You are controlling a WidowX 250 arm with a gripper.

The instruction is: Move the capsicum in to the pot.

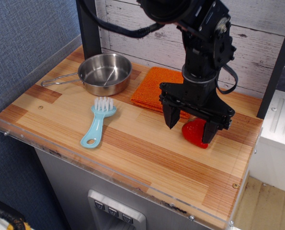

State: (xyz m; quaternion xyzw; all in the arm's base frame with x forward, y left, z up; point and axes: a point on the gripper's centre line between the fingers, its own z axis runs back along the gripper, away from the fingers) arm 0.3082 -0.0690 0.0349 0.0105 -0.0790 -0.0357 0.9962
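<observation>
The counter (pixel 132 148) is made of wooden planks in light and darker brown stripes, with a clear plastic edge along the front and left side. Behind it stands a wall of white weathered boards, and a blue textile wall is at 9 o'clock. The capsicum (pixel 194 133) lies on the counter at about 4 o'clock. The black end effector (pixel 189 128) hangs low over it with its two fingers spread apart, one on each side, not clamped. The pot (pixel 105 72) stands at 11 o'clock, well apart from the capsicum. An orange cloth (pixel 157 88) lies between them, and a light-blue brush (pixel 97 123) lies near the pot.
</observation>
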